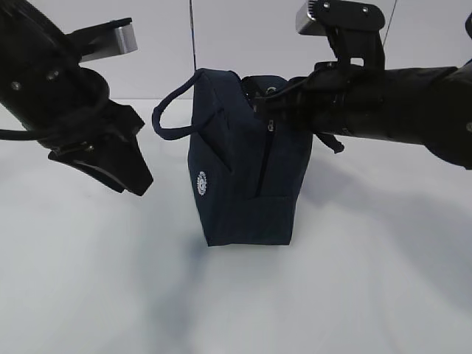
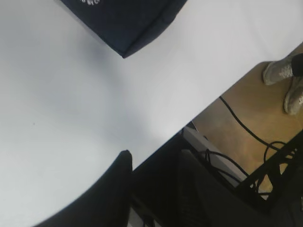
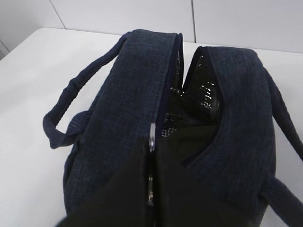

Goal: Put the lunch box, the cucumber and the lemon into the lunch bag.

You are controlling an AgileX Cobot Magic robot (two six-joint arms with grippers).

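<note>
Lunch bag point(image 1: 247, 173): upright mid-table point(image 1: 354, 280), navy, top parted, shiny dark lining showing in the right wrist view; white logo faces the camera.
Zipper pull point(image 3: 152, 137): metal, pinched between the right fingers at the near end of the opening.
Right gripper point(image 1: 269, 110): jaws closed on the pull, at the bag's top edge.
Left gripper point(image 1: 136, 181): partway open, holding nothing, off the bag's left side, clear of the loop handle point(image 1: 173, 110).
Lunch box, cucumber, lemon: cannot tell where.

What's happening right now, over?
Right pincer shut on zipper pull. Left pincer open, empty. Lunch bag upright, top partly unzipped. Nothing blocking.
</note>
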